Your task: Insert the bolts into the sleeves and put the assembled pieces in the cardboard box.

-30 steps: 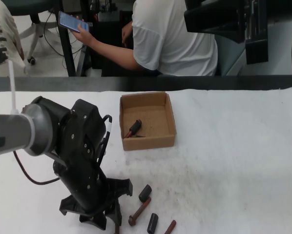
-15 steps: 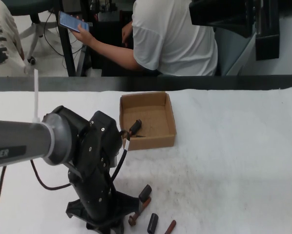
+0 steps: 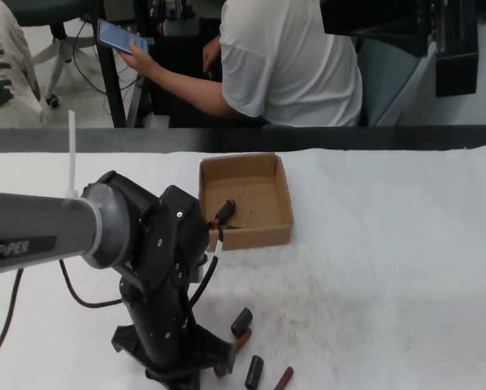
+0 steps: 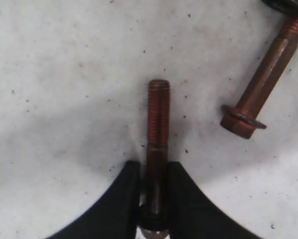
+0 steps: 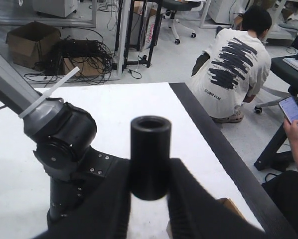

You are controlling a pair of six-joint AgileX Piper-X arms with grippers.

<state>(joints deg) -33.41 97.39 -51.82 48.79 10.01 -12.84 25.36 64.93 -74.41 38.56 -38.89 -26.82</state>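
My left tool (image 4: 154, 167) is closed narrow on a bolt (image 4: 158, 124), pinching the plain shank just above the head, with the threaded end pointing away from the wrist over the white bench (image 3: 389, 268). I cannot tell whether the bolt rests on the surface or hangs just above it. A second bolt (image 4: 261, 84) with a flanged head lies near it, apart and at an angle.

My right tool (image 5: 149, 172) is raised above the bench and grips a black sleeve (image 5: 150, 149) around its lower half, upright, with the open bore facing up.

I judge both parts to be rigid metal, small and fairly light – nothing that will bend or crush. The bolt's smooth, round shank could roll or pivot between flat pads, so a grip close to the head suits me: it leaves the whole thread free to enter. The sleeve looks slick too, and holding it low keeps its mouth clear.

The cardboard box (image 3: 247, 237) sits toward the middle of the bench with one assembled piece (image 3: 223, 214) already inside – two loose sleeves (image 3: 241, 322) wait at the near edge beside the left arm.
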